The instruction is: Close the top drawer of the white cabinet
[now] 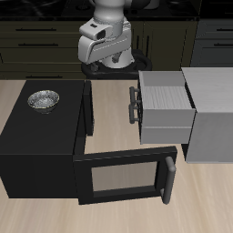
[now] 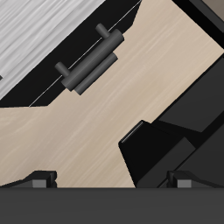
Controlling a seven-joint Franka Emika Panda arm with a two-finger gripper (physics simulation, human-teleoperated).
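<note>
Gripper (image 2: 112,180) fingers (image 2: 40,178) stand apart, holding nothing, above bare table (image 2: 87,122). Nearest the front edge, a black box's (image 1: 36,146) windowed door (image 1: 123,175) hangs open. Farther back, the top drawer (image 1: 164,109) stands pulled out of the white cabinet (image 1: 211,114), its dark handle (image 1: 135,105) facing the black box. A metal bowl (image 1: 43,99) sits on the black box. Arm (image 1: 107,36) rises at the table's back.

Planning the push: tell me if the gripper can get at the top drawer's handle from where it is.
Probably yes. The top drawer stands pulled out, its handle faces bare table, and nothing lies between it and the gripper. The black door swings open nearer the front.
</note>
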